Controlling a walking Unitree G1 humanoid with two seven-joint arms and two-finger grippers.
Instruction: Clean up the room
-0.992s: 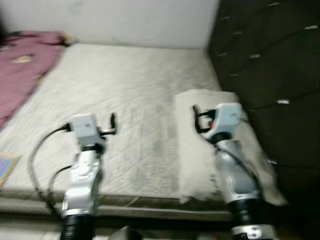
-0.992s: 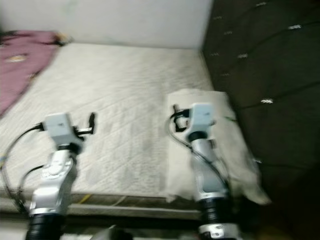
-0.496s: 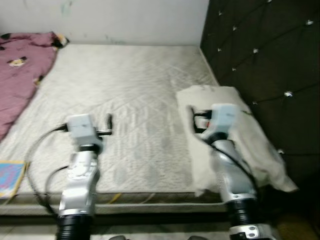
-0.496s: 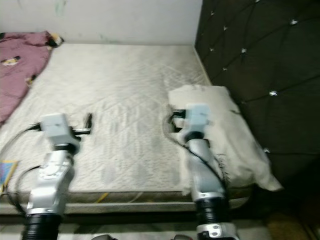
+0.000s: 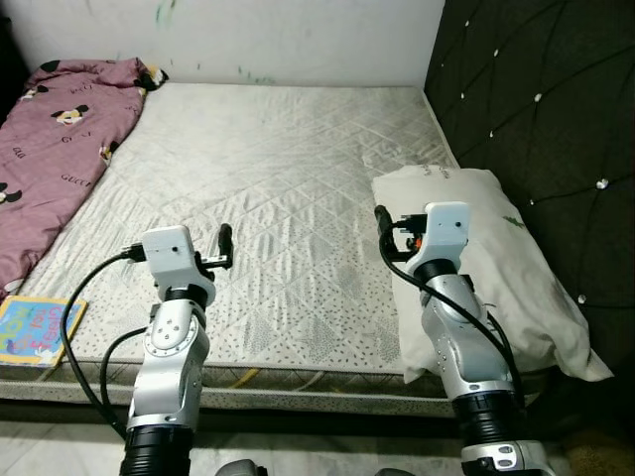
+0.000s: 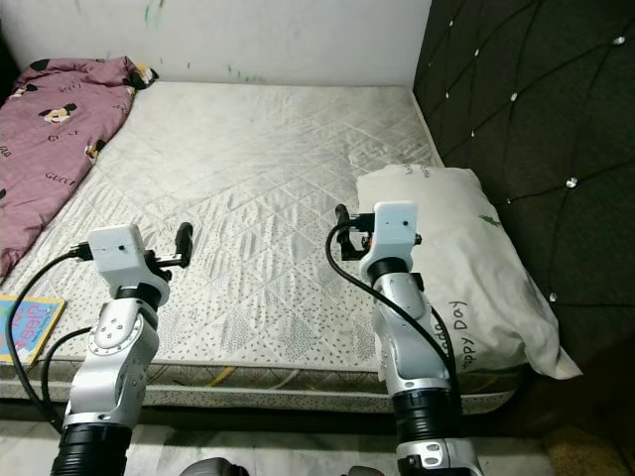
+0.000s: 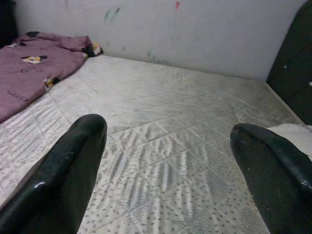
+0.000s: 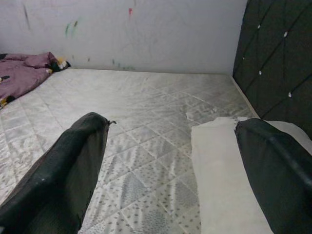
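A white pillow (image 5: pixel 484 260) lies on the right side of the bare quilted mattress (image 5: pixel 278 169), against the dark tufted headboard (image 5: pixel 541 89). A pink printed blanket (image 5: pixel 60 149) is bunched along the mattress's far left side. A colourful book (image 5: pixel 38 330) lies on the mattress's front left corner. My left gripper (image 5: pixel 224 245) hovers over the front of the mattress, open and holding nothing (image 7: pixel 168 131). My right gripper (image 5: pixel 381 220) hangs over the pillow's left edge, also open with nothing between its fingers (image 8: pixel 170 126).
A white wall (image 5: pixel 298 40) with small paint marks runs behind the bed. The headboard closes off the right side. The mattress's front edge (image 5: pixel 298 382) is just below my arms, with pale floor (image 5: pixel 60 446) beneath it.
The whole picture has shifted and sharpened, so the camera moved. The blanket and book show more fully at the left. Both arms hold the same pose.
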